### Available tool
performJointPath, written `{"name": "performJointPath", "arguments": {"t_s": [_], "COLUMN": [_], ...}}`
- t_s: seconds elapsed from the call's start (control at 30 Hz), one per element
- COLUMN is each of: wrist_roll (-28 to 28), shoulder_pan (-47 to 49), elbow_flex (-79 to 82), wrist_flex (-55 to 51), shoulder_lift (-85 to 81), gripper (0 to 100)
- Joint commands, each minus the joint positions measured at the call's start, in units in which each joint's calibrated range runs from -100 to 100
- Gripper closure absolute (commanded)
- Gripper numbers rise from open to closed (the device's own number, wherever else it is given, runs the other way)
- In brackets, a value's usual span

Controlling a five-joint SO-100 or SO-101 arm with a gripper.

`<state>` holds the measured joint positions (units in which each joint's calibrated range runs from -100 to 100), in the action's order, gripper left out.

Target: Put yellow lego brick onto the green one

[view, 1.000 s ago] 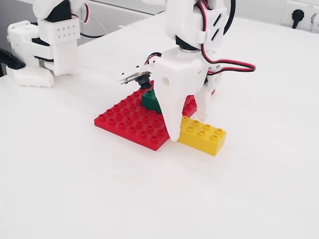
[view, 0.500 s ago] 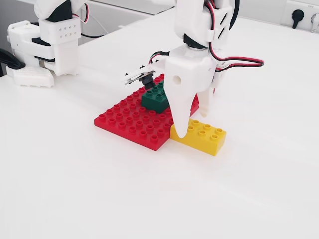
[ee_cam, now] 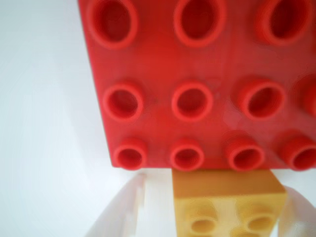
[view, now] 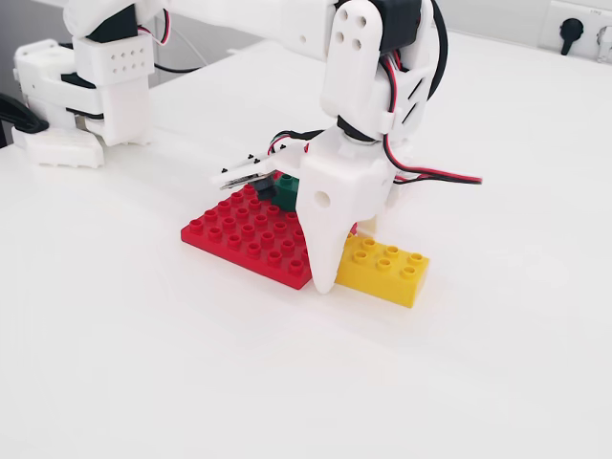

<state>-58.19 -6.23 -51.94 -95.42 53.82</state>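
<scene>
Tool [view: 337, 273] lowered since before, open astride one yellow lego brick [view: 382, 271]; nearby, one green one [view: 285, 188], one red baseplate [view: 251, 234]

Bright, even light fills the fixed view, and the white table [view: 143, 363] shows only faint soft shadows. The wrist view is soft and out of focus; the red plate [ee_cam: 197, 84] fills it, washed-out white beside it.
</scene>
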Motion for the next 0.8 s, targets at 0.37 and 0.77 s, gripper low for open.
{"name": "performJointPath", "arguments": {"t_s": [0.37, 0.77], "wrist_roll": [0.0, 6.0], "shoulder_pan": [-0.2, 0.4], "elbow_flex": [-2.3, -4.7], "wrist_flex": [-0.6, -0.7], "shoulder_lift": [-0.1, -0.6], "gripper": [91, 90]}}
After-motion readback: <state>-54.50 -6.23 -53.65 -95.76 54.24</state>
